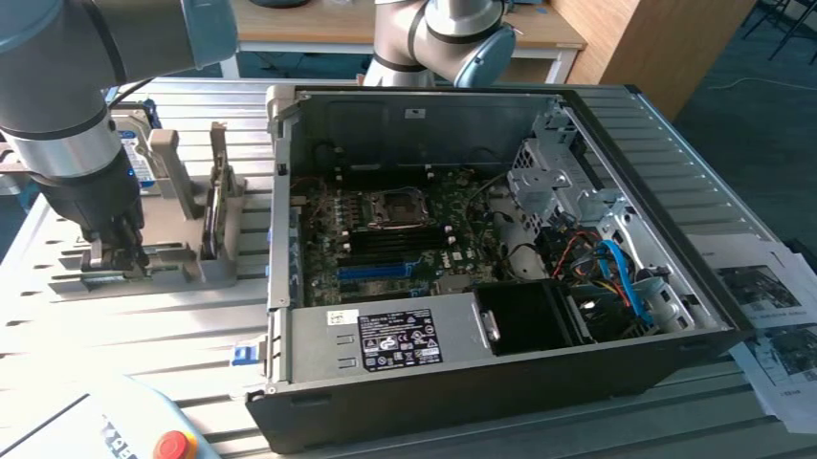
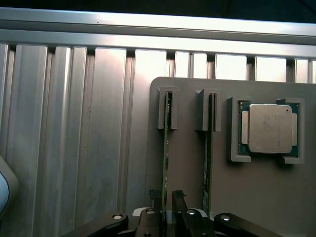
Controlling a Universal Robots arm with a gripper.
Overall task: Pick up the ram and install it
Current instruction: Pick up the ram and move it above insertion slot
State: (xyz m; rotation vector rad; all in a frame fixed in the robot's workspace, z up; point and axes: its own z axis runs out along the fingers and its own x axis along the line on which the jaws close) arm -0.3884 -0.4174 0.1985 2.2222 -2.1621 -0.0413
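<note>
Grooved metal table (image 2: 74, 148) holds a grey rack (image 2: 188, 148). My gripper (image 2: 167, 195) is spread narrowly, one finger on each side of the upright ram (image 2: 167, 143).

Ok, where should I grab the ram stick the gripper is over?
Probably the ram is best taken by its long top edge, mid-length, coming straight down with the jaws across its flat faces. It stands on edge in the grey holder, far end seated in a slotted post, leaving only that edge free.
</note>
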